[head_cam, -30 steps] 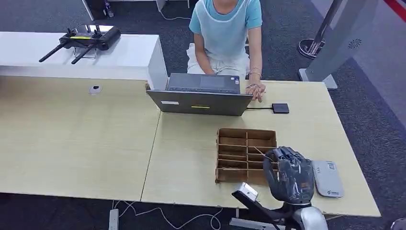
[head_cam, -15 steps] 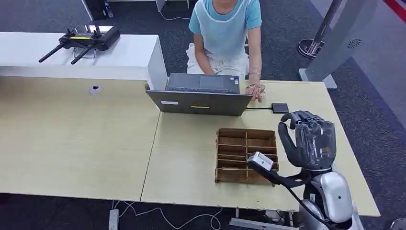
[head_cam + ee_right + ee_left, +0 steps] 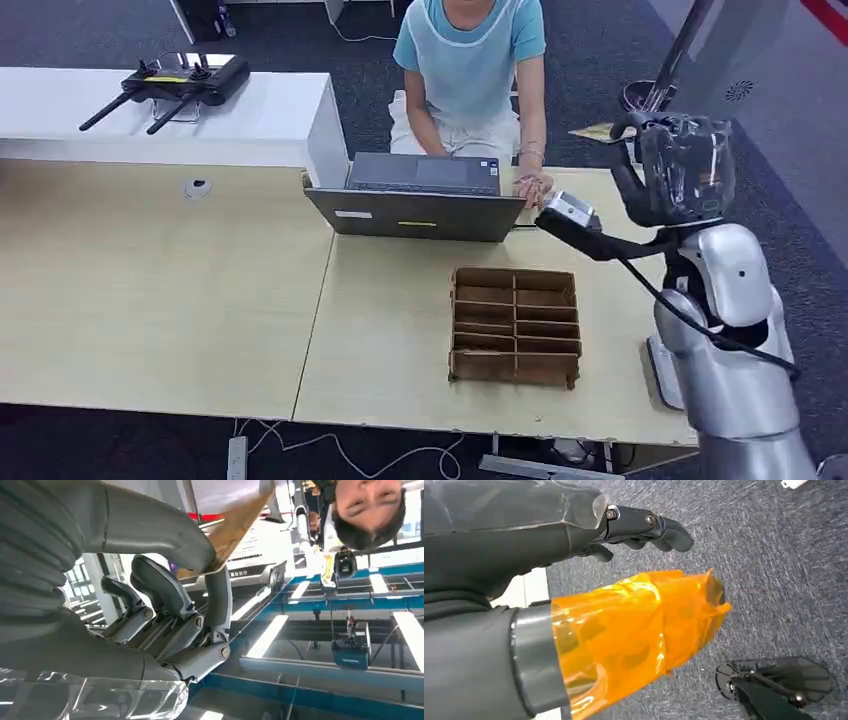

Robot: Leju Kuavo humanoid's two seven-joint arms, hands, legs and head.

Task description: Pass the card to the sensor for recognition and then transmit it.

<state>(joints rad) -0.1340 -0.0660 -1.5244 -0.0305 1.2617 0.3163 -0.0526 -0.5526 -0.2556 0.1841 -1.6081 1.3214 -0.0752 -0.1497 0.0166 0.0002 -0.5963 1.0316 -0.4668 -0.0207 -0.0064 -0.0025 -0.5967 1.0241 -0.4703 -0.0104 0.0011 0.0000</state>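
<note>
Right hand raised with the card pinched, beyond the far right corner of the table.

A black remote controller (image 3: 170,82) lies on the white counter; a laptop (image 3: 420,200) and a brown divider tray (image 3: 516,326) sit on the table (image 3: 150,300), a person (image 3: 470,70) behind. The right hand (image 3: 672,168) pinches the tan card (image 3: 597,132) between thumb and fingers. The left hand (image 3: 574,555) hangs over grey carpet, fingers loosely apart, holding nothing.
</note>
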